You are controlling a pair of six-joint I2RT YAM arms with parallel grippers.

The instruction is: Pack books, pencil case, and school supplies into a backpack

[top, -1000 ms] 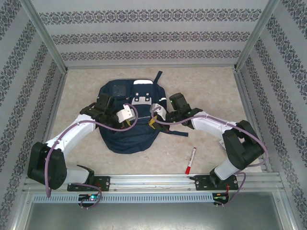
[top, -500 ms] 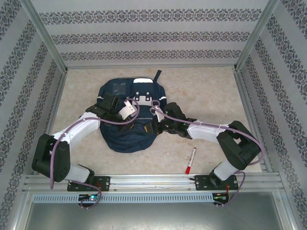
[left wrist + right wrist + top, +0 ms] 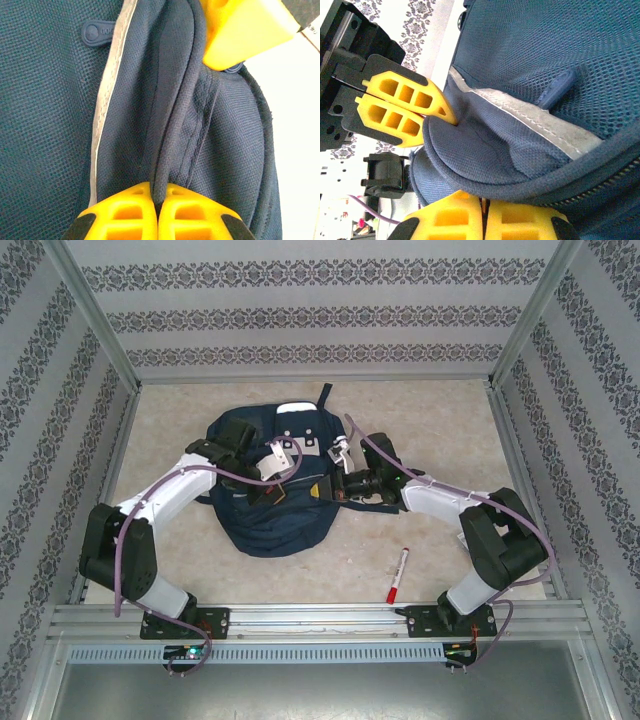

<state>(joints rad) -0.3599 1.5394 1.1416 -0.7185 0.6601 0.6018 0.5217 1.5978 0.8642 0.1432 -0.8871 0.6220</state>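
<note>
Presently, one backpack (image 3: 262, 525), one marker pen (image 3: 398, 575) and my two arms are in view. My left jaws are clenched tight on a piped fold of the backpack's navy cloth, just beside a pale reflective stripe (image 3: 107, 100). My right jaws are likewise clenched, pinching a rounded, piped edge of the backpack next to a line of zipper teeth. Both pairs of yellow jaws sit near each other, tips facing, on the same bunched part of the cloth. The backpack lies flat in the middle of the beige surface (image 3: 440, 430), between my arms. It is navy blue, mesh-textured, with white square patches near its top. The marker pen has a white barrel and a red cap. It lies on the surface, right of the backpack and apart from it, near my right arm's base.
</note>
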